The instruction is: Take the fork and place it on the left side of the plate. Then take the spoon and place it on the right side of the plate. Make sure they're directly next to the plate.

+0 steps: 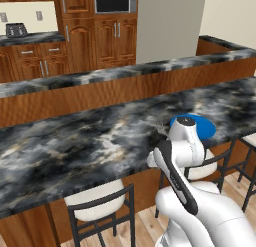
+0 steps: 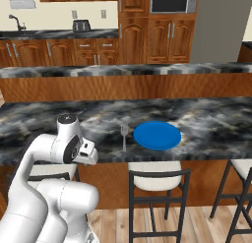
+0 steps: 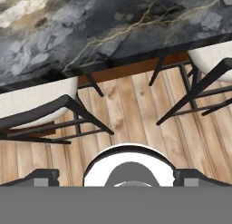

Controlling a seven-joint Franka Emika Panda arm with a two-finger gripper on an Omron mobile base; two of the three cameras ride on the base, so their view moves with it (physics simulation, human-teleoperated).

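One utensil lay in plain sight: the fork point(image 2: 124, 136), just left of the plate point(image 2: 157, 135) on the dark marble counter point(image 2: 39, 124), its tined head toward the far side and its thin handle running back toward the near edge, long axis roughly parallel to the plate's left rim. It looked light, stiff and slick, lying flat on hard stone, so I judged a pinch across the narrow handle near its middle to be the safest hold. Well left of it and nearer, the gripper point(image 2: 88, 153) hung off the counter's near edge above the stools point(image 3: 41, 103); its fingers were spread wide apart.
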